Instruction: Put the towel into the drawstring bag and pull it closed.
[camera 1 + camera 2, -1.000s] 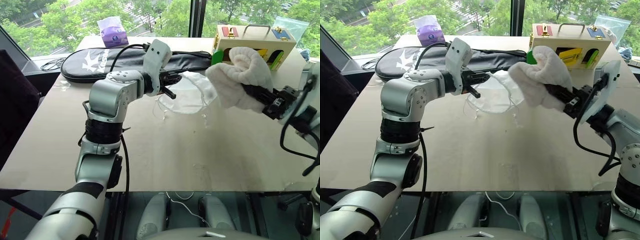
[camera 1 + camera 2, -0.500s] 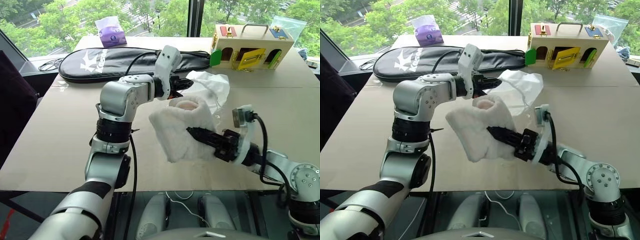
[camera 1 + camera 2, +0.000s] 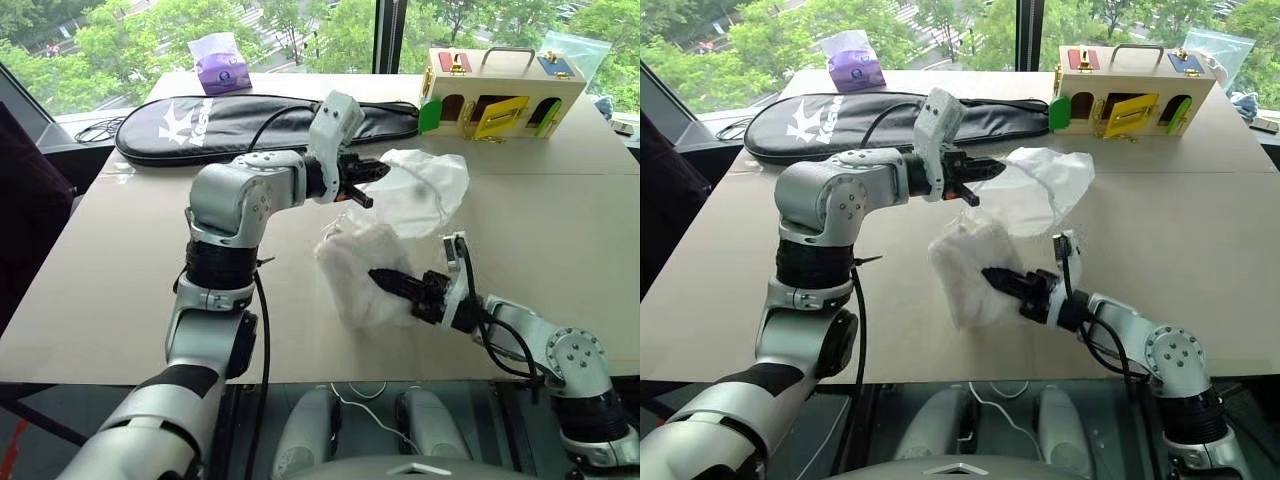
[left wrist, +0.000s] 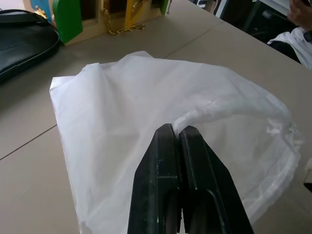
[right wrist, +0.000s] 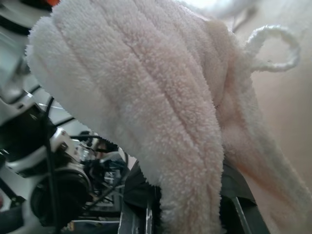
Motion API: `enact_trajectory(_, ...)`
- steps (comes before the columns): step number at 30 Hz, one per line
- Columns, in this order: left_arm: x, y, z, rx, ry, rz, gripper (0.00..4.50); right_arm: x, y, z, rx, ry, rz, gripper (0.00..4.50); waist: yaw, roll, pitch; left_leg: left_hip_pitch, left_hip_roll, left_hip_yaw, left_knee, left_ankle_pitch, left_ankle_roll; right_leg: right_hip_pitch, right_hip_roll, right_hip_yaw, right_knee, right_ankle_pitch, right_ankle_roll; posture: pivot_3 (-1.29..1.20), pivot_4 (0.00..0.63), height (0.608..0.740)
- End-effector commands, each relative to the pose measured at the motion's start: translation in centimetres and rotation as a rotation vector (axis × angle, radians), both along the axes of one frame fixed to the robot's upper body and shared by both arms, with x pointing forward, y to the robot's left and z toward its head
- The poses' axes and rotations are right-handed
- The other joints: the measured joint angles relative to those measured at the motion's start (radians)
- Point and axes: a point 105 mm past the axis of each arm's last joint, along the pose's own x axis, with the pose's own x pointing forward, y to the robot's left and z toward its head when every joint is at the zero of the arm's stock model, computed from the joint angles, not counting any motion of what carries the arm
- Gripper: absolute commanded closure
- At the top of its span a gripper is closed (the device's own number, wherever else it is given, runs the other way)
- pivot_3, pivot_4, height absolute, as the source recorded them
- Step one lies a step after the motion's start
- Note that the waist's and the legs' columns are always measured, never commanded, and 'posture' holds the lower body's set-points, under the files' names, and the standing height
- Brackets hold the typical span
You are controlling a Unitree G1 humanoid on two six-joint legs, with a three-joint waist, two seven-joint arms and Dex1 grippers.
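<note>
Left eye view — my left gripper (image 3: 372, 186) clamps the drawstring bag (image 3: 425, 190) rim, right gripper (image 3: 392, 284) clamps the towel (image 3: 358, 268) just below it — mouth looks slack, so I'd lift before pushing.

Ribbed towel (image 5: 146, 92) drapes over the right pincer (image 5: 187, 204), loop showing.

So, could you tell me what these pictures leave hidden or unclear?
- Head views: the inside of the drawstring bag; thin fabric veils it.
- Right wrist view: the right gripper fingertips, buried under towel.
- Left wrist view: the bag's mouth behind the left gripper, covered by the fingers.
- Head views: the cords, too thin to trace.
</note>
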Motion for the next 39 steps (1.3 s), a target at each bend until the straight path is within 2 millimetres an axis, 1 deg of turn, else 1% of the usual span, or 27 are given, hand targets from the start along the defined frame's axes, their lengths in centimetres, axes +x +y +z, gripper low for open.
enact_trajectory(1,-0.8,-0.2,0.7,0.016,-0.058,-0.050,4.50,-0.1,-0.4,3.1,0.135,-0.064,0.002,4.47,0.000,0.000,0.000,0.000,0.000,0.000,0.000,0.000,0.000,0.000,0.000,0.000,0.000,0.000,0.000,0.00,0.150,0.740)
enact_trajectory(6,-0.8,-0.2,0.6,0.017,-0.058,-0.056,4.50,0.4,-0.7,2.8,0.166,-0.014,-0.027,4.47,0.000,-0.001,0.001,0.000,0.000,0.000,0.000,0.000,0.000,0.000,0.000,0.000,0.000,0.000,0.000,0.00,0.150,0.740)
enact_trajectory(9,-1.0,-0.3,0.7,0.010,-0.054,-0.067,4.50,1.1,-0.9,2.0,0.162,0.038,-0.068,4.47,0.000,-0.001,0.001,0.000,0.000,0.000,0.000,0.000,0.000,0.000,0.000,0.000,0.000,0.000,0.000,0.00,0.150,0.740)
enact_trajectory(14,-1.2,-0.2,0.6,0.010,-0.047,-0.075,4.50,2.4,-1.9,0.9,0.201,0.152,-0.165,4.47,0.000,-0.001,0.001,0.000,0.000,0.000,0.000,0.000,0.000,0.000,0.000,0.000,0.000,0.000,0.000,0.00,0.150,0.740)
enact_trajectory(18,-1.6,-0.2,0.4,0.009,-0.037,-0.095,4.50,3.6,-2.5,1.2,0.325,0.208,-0.251,4.47,0.000,-0.001,0.001,0.000,0.000,0.000,0.000,0.000,0.000,0.000,0.000,0.001,0.001,0.000,0.000,0.00,0.150,0.740)
enact_trajectory(25,-2.3,-0.3,0.0,0.018,-0.029,-0.120,4.50,5.1,-3.0,2.1,0.471,0.288,-0.345,4.47,-0.002,-0.001,0.001,0.000,0.000,0.001,0.000,0.000,0.000,-0.001,0.000,0.001,0.001,0.000,0.000,0.00,0.150,0.740)
enact_trajectory(28,-2.4,-0.3,-0.1,0.018,-0.037,-0.123,4.50,4.4,-1.9,1.5,0.392,0.291,-0.280,4.47,-0.001,-0.001,0.001,0.000,0.000,0.001,0.000,0.000,0.000,-0.001,0.000,0.001,0.001,0.000,0.000,0.00,0.150,0.740)
enact_trajectory(30,-2.5,-0.5,-0.1,0.017,-0.041,-0.128,4.50,4.2,-1.4,1.4,0.384,0.302,-0.260,4.47,-0.001,-0.001,0.001,0.000,0.000,0.001,0.000,0.000,0.000,-0.001,0.000,0.001,0.001,0.000,0.000,0.00,0.150,0.740)
enact_trajectory(33,-2.7,-0.7,0.0,0.012,-0.051,-0.144,4.50,4.2,-1.2,1.2,0.383,0.322,-0.260,4.47,-0.003,-0.001,0.001,0.000,0.000,0.001,0.000,0.000,0.000,-0.002,0.000,0.001,0.001,0.000,0.000,0.00,0.150,0.740)
enact_trajectory(36,-3.0,-0.7,-0.1,0.014,-0.046,-0.160,4.50,5.2,-2.3,1.8,0.481,0.343,-0.329,4.47,-0.004,0.000,0.001,0.000,0.000,0.001,-0.001,0.000,0.000,-0.002,0.000,0.001,0.001,0.000,0.000,0.00,0.150,0.740)
enact_trajectory(39,-3.1,-0.5,-0.5,0.023,-0.037,-0.159,4.50,6.2,-4.4,3.0,0.603,0.317,-0.410,4.47,-0.004,0.000,0.001,0.000,0.000,0.001,-0.001,0.000,0.000,-0.002,0.000,0.002,0.001,0.000,0.000,0.00,0.150,0.740)
